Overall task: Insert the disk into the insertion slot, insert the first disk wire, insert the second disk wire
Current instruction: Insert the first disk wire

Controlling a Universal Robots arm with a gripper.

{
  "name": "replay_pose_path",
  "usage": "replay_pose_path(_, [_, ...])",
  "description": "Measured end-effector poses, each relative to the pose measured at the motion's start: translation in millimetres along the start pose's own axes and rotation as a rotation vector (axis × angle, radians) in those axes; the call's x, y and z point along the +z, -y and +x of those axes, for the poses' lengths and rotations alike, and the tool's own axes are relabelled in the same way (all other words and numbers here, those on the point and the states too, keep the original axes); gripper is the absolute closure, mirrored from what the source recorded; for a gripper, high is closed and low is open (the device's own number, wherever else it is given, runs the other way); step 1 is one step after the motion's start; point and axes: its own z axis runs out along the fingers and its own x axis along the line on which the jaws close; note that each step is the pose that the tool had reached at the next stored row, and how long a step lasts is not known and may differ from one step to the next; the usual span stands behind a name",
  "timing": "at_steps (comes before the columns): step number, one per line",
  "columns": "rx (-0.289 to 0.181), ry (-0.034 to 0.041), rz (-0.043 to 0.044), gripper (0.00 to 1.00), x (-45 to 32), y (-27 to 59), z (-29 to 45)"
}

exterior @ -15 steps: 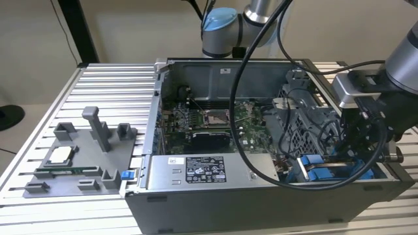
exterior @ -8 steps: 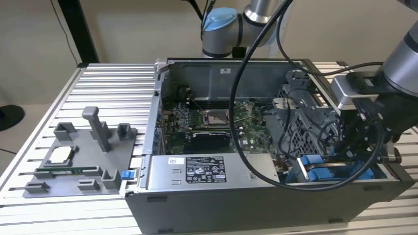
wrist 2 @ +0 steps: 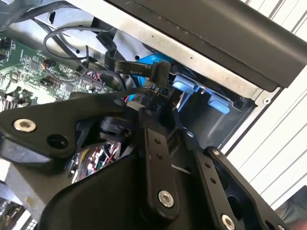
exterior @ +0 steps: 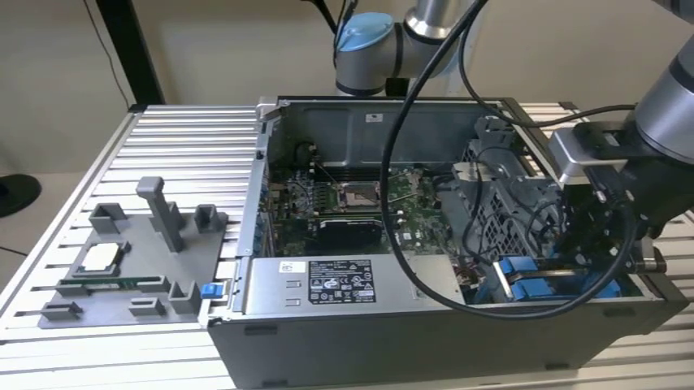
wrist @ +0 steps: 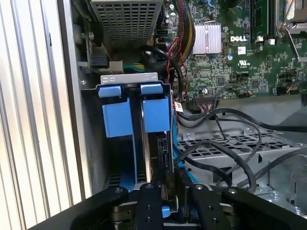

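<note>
Gripper (wrist: 168,194) low inside the open computer case (exterior: 434,345), right at the exposed end of the disk (wrist: 156,114). Cannot tell whether apart, together or clamped on anything, with dark parts crowding that spot in both wrist views. Disk standing on edge in the insertion slot (wrist: 92,143), blue carrier frame set between the grey metal walls, with a second blue carrier (wrist: 117,117) just beside it in the same bay. In the second wrist view, a black flat wire (wrist 2: 123,67) ending in a black plug (wrist 2: 160,73) up against the blue of the disk; cannot tell whether seated. In the first wrist view, a thin blue wire (wrist: 182,165) alongside the disk toward the gripper, and looping black cables (wrist: 225,139) over perforated metal next to the bay. Beyond those, the green motherboard (wrist: 230,57) and the perforated end of the power-supply box (wrist: 127,19). In the exterior view, the arm (exterior: 661,114) reaching down over the case corner on the exterior view's right, blue carriers visible beneath it. Case on a slotted aluminium table (exterior: 184,138), with a grey fixture tray (exterior: 109,313) right beside it on the exterior view's left.
</note>
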Motion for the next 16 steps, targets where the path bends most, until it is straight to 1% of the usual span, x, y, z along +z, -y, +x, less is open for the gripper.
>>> replay_pose_path(3, [0.0, 0.0001, 0.0, 0.0, -2.5, 0.2, -0.3])
replay_pose_path(7, [0.0, -0.0004, 0.0001, 0.0, -9.7, 0.4, -1.2])
replay_pose_path(11, [0.0, -0.0008, 0.0, 0.0, -19.0, 0.7, -2.3])
replay_pose_path(16, [0.0, -0.0042, 0.0001, 0.0, -32.4, 1.1, -3.9])
